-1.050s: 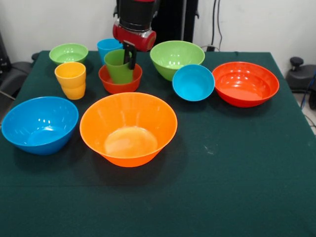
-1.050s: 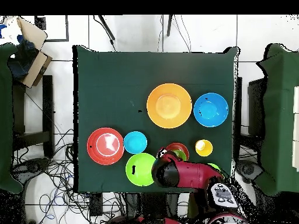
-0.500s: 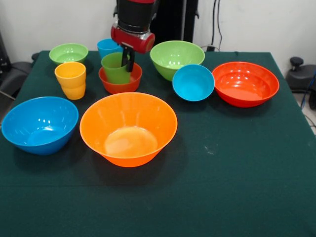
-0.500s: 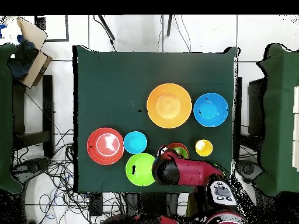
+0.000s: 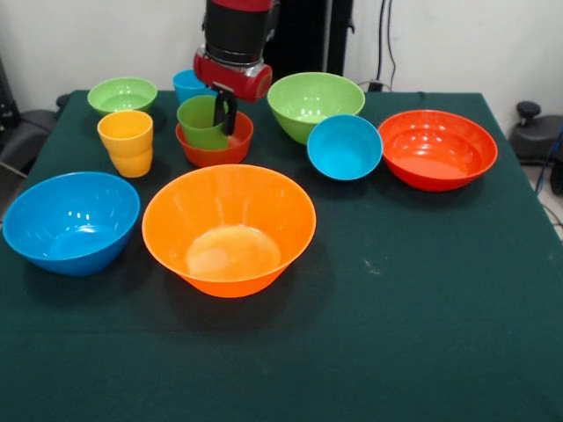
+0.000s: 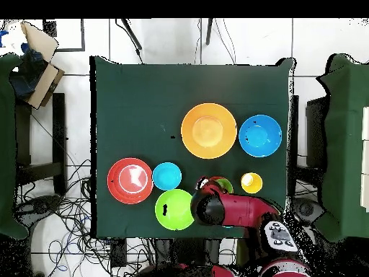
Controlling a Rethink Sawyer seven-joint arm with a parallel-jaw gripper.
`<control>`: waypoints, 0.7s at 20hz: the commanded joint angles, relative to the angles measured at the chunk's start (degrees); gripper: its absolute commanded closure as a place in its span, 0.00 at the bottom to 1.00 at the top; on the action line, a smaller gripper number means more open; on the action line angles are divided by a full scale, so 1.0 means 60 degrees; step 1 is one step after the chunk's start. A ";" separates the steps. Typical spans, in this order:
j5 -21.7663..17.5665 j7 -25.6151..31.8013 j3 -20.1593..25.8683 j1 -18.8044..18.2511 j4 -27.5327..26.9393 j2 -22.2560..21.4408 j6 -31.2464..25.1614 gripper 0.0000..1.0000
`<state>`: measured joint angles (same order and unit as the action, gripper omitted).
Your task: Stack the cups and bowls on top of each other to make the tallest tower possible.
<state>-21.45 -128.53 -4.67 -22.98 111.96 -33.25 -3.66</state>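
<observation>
My gripper (image 5: 221, 114) is shut on the right rim of the green cup (image 5: 201, 122), with one dark finger (image 5: 225, 109) inside the cup. The cup hangs slightly tilted in the small red-orange bowl (image 5: 214, 149) at the back of the table; I cannot tell whether it rests on the bowl's floor. Behind it stands a blue cup (image 5: 187, 82), partly hidden by the arm. A yellow-orange cup (image 5: 126, 141) stands to the left. In the overhead view the arm's head (image 6: 210, 207) covers the gripper; only part of the green cup (image 6: 224, 185) shows.
A large orange bowl (image 5: 229, 227) and a large blue bowl (image 5: 70, 220) sit near the front. A small green bowl (image 5: 122, 94), a large green bowl (image 5: 315, 104), a small blue bowl (image 5: 344, 147) and a wide red bowl (image 5: 437, 148) stand along the back.
The gripper has carried the green cup a little to the left over the small red-orange bowl. Nothing else has moved.
</observation>
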 commanded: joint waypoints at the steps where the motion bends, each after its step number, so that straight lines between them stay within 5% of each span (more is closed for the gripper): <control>1: -0.0377 0.0460 0.1905 -0.0544 -0.0546 0.0725 -0.0765 1.00; 14: 0.0082 0.0054 0.3243 -0.0810 -0.0584 0.1067 -0.0803 1.00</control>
<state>-21.49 -128.53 2.00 -28.71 111.95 -33.34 -6.19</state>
